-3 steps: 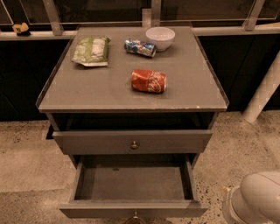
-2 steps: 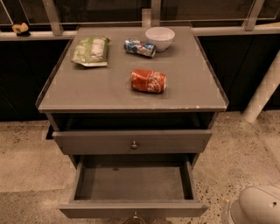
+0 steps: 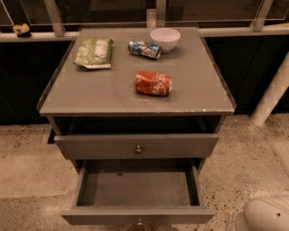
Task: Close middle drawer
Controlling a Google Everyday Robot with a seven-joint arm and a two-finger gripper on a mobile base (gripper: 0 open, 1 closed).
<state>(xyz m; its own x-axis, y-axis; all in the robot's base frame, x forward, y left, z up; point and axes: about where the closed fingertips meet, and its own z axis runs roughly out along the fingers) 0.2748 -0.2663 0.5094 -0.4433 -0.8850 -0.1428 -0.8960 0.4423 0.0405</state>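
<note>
The middle drawer [image 3: 135,215] stands pulled far out of the grey cabinet [image 3: 113,97]. The gripper is out of view, so I cannot tell its state. A white robot part [image 3: 266,215] shows at the cabinet's lower right.

a red can [image 3: 153,83] lies on the grey tabletop [image 3: 90,97]; behind it, a green snack bag [image 3: 94,52], blue can [image 3: 144,48], white bowl [image 3: 165,39].

Office-like interior: terrazzo floor [image 3: 253,149], glass railing [image 3: 108,11]

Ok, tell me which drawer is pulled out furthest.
The middle drawer, lower of the two in view: pulled far out, its inside showing. The top drawer is barely out. The gripper is not in view.
</note>
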